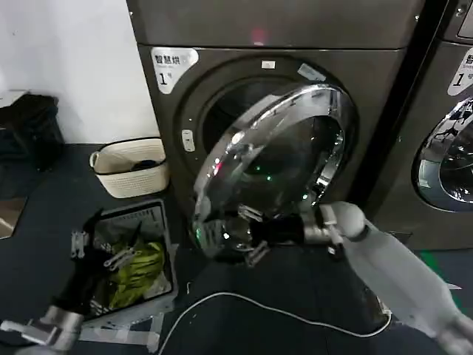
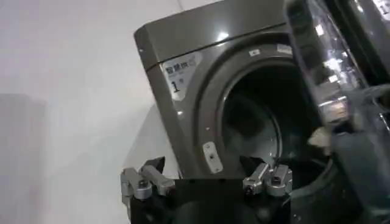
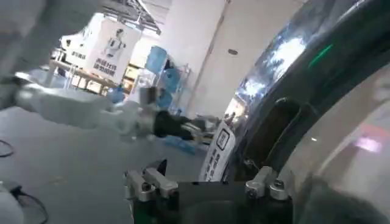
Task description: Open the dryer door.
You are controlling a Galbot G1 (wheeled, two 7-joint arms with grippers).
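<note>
Right end effector (image 1: 251, 238) at lower edge of one dryer door (image 1: 277, 159) swung ajar, finger spread unclear, arm outstretched, left end effector (image 1: 92, 248) parked low, fingers wide.

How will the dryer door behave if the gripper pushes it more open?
The dryer door already stands ajar, so it probably swings freely on its hinge. Its shiny chrome ring looks slippery for the right gripper. The glass likely makes it heavy.

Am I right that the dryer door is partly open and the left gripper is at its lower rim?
Not quite: the head view shows the right gripper at the lower rim of the partly open dryer door. The left gripper is lower down, over a bin of laundry.
</note>
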